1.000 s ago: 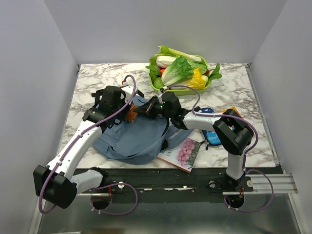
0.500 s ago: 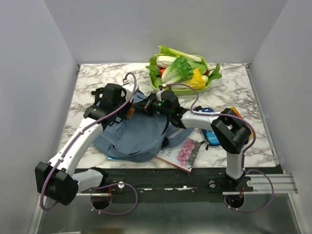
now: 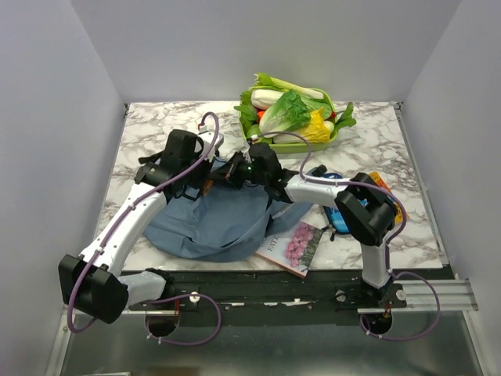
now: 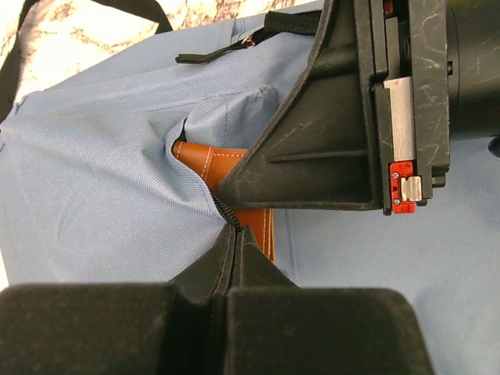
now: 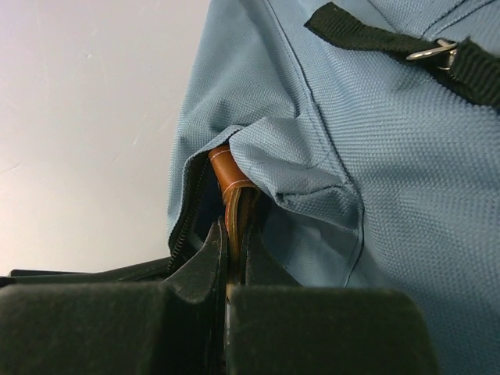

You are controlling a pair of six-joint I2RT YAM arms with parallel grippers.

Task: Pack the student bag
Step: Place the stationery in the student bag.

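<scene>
Left gripper point(image 4: 237, 234) is clenched on the zip edge of the student bag point(image 4: 94, 180), pinching the lip of the opening right at its fingertips. The right gripper point(image 5: 233, 226) is clamped on the edge of a brown notebook point(image 5: 226, 176) with pale stitching. The notebook's leading end sits inside the mouth of the bag, directly ahead of that gripper. Both grippers meet at this one opening, very close to each other. The bag lies slumped on the desk point(image 3: 149, 125), spreading out from under both grippers back toward the arm bases.

By its folds, the bag looks soft and light, with no stiffness of its own. Its mouth will likely sag shut unless the lip is held up, and the whole bag may slide if it is pushed. The zip edge seems the best hold, since the doubled cloth and zip teeth give the fingers something firm. The plain panels would probably bunch and slip. The black strap point(image 5: 367, 35), ahead and to the right of the right gripper, could serve for lifting. The notebook looks flat and stiff, so it should slide in edge-first. A flowered book point(image 3: 293, 247) lies behind the right gripper, not yet packed.
</scene>
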